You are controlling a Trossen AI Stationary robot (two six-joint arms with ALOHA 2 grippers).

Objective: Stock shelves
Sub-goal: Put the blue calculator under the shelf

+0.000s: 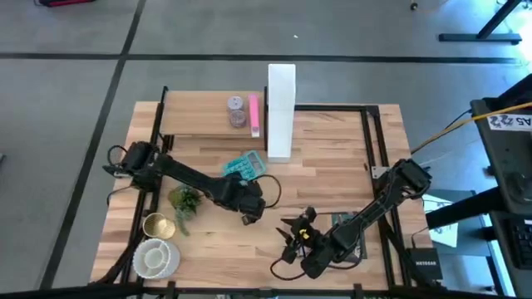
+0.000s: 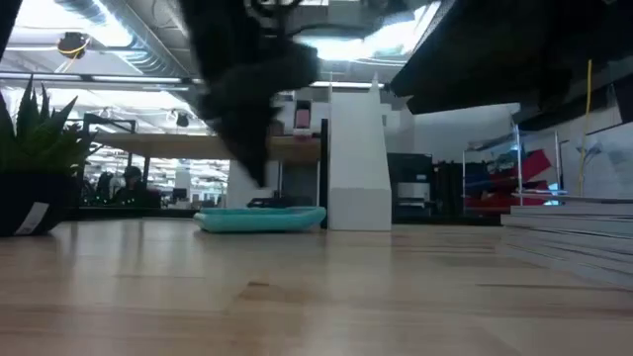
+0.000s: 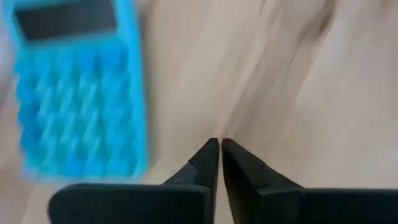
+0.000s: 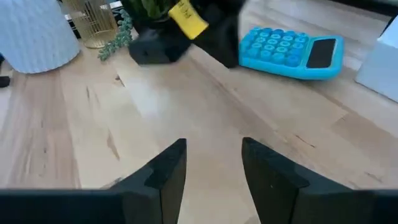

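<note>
At the far edge of the bench [image 1: 332,178], in the high view, the small light-wood shelf [image 1: 199,124] stood raised on its black frame, carrying a pink item [image 1: 253,116] and a small jar [image 1: 237,112]; the tall white file box [image 1: 281,108] stood upright just beside its right end. The left hand [image 1: 249,218] hung over the bench middle, well short of both, with a teal calculator [image 1: 246,164] lying between it and the shelf. The right hand [image 1: 291,235] sat nearer the front edge.

In the low view, the file box [image 2: 357,163] rose pale and narrow behind the calculator [image 2: 261,219].

In the left wrist view, the left hand's fingers [image 3: 208,163] met tip to tip, gripping nothing, the calculator [image 3: 78,87] just beside.

In the right wrist view, the right hand's fingers [image 4: 168,171] stood parted and empty, the calculator [image 4: 291,50] well ahead.
</note>
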